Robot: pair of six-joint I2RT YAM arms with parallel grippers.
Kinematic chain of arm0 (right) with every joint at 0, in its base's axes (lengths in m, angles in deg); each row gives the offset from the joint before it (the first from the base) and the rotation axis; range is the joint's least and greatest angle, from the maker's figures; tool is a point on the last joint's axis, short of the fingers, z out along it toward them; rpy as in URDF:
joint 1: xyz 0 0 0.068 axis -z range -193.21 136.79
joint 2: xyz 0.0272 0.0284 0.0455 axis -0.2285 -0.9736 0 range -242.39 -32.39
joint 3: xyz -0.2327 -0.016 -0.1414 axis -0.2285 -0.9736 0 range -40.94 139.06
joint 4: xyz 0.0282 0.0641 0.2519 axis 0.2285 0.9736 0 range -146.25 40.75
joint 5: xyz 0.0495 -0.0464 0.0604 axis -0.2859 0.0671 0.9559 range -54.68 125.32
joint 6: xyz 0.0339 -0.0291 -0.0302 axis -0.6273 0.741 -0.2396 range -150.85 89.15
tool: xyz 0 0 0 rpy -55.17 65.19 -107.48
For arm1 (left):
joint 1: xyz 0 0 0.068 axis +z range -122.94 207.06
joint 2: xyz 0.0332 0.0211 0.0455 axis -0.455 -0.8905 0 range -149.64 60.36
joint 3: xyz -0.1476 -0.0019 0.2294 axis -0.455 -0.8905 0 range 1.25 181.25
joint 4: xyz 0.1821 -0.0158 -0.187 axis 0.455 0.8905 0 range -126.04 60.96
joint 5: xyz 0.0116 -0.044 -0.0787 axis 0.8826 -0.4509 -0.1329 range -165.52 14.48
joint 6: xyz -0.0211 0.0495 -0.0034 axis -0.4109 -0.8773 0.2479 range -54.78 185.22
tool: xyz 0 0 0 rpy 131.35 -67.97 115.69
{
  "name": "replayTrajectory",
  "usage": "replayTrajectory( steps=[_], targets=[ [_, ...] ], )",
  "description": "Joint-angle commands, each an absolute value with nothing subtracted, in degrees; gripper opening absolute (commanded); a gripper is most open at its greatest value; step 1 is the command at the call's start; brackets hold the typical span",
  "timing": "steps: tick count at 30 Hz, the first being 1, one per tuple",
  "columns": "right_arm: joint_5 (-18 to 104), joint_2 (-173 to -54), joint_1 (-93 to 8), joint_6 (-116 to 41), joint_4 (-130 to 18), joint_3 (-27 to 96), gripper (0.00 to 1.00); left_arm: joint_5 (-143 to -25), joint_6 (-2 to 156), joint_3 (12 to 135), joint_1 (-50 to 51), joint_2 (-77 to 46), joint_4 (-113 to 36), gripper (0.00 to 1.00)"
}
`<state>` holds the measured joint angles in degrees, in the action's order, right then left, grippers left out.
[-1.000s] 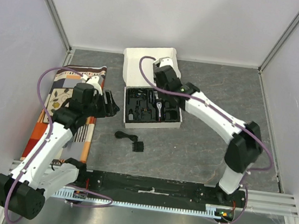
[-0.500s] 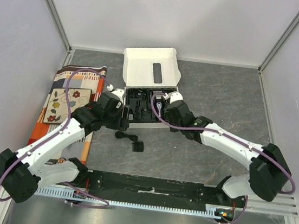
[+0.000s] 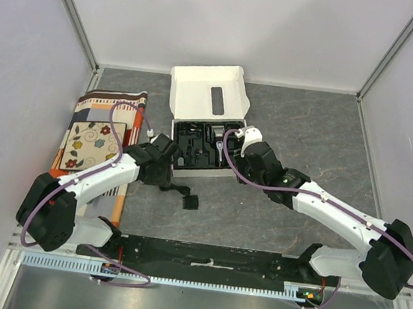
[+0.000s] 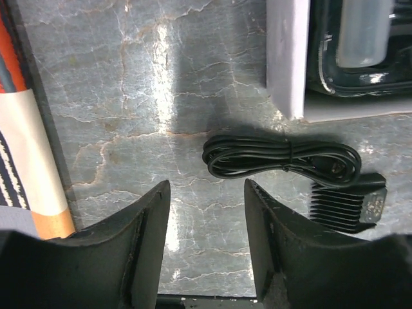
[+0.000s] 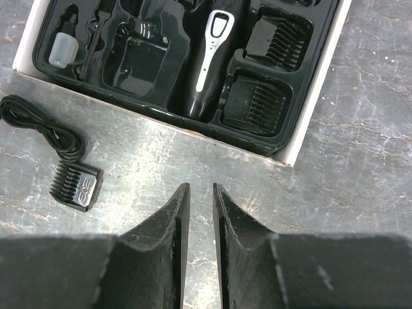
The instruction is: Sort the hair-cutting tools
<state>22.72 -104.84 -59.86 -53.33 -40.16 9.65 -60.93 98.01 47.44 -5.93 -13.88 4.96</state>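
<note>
Colours showing
Cable [image 4: 280, 159], comb guard [image 4: 351, 205] lying black on grey veined surface [image 4: 129, 96]; clipper [image 5: 207, 64] showing black-silver; box [image 3: 199, 93] white; mat [image 3: 95, 137] orange-striped, floral.

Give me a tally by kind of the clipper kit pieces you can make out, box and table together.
Comb guards: 3 (two in the box, one on the table)
Clipper: 1
Coiled cable: 1
Small bottle: 1
Total: 6; other pieces in the box are too dark to tell.
</note>
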Motion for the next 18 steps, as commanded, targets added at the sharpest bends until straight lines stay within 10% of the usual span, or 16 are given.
replayTrajectory(
  steps=[1, 18],
  targets=[
    [23.89, -102.88, -59.88, -53.7, -42.02, 8.54, 0.28, -60.05, 102.22, 45.46, -6.16, -16.37, 0.27, 0.54],
    [25.3, -103.76, -59.88, -53.0, -42.28, 7.67, 0.27, -60.05, 102.22, 39.57, -6.16, -20.67, -13.36, 0.33]
  ],
)
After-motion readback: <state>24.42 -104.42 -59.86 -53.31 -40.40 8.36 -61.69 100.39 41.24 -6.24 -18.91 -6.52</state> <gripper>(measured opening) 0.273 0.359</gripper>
